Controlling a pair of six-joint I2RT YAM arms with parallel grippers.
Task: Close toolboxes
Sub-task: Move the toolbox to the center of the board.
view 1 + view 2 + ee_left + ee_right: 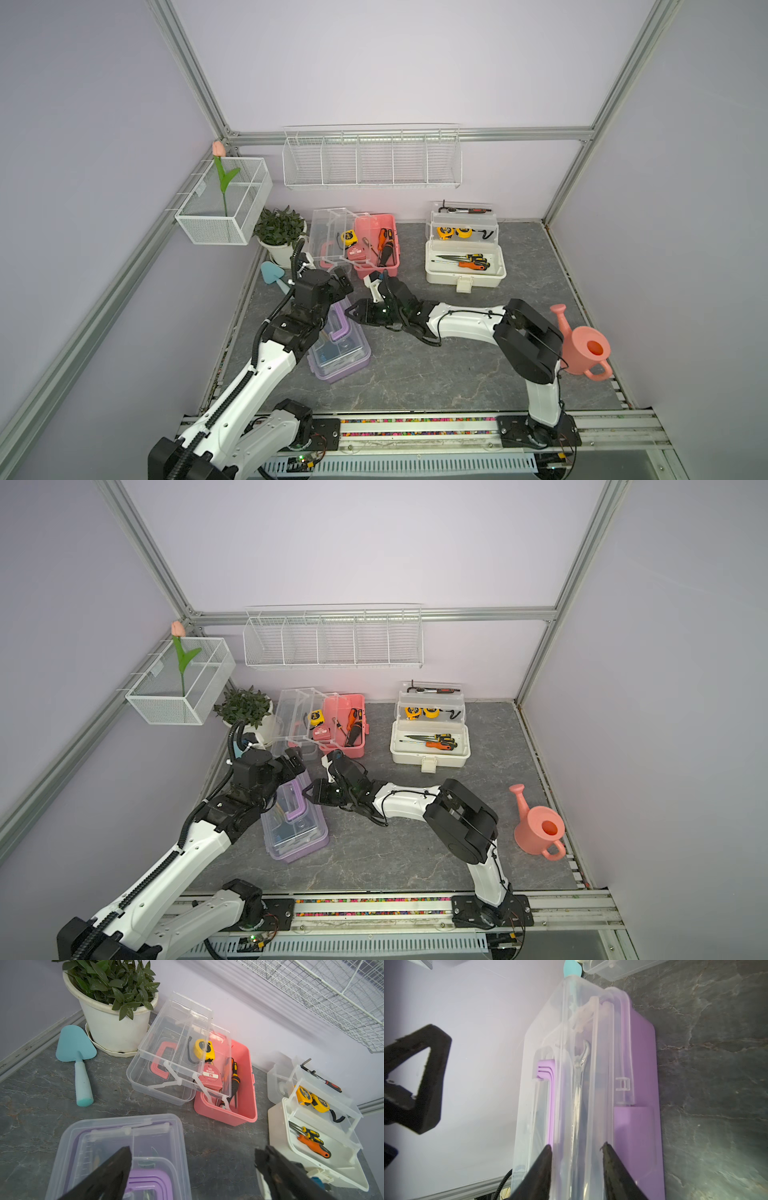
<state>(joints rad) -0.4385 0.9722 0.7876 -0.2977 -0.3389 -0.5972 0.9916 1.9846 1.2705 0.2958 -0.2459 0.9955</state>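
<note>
I take the purple toolbox [340, 353] as my marker: it sits on the grey table [415, 374] with its clear lid [571, 1084] down and its purple handle [149, 1178] lying flat on top. My left gripper [193, 1152] hovers above the far end of the purple toolbox, jaws spread wide with nothing between them. My right gripper [577, 1146] lies low beside the purple toolbox's right side, pointing at it; its jaws stand partly apart, tips right at the lid's side wall, and I cannot tell whether they touch it. Just beyond the purple toolbox, toward the back wall, the pink toolbox [376, 272] lies open, its clear tray folded out and tools showing inside. The white toolbox [465, 276] stands well apart from the purple toolbox, back and to its right, also open with its tray raised. A blue trowel [76, 1049] lies near the purple toolbox's far left corner
</note>
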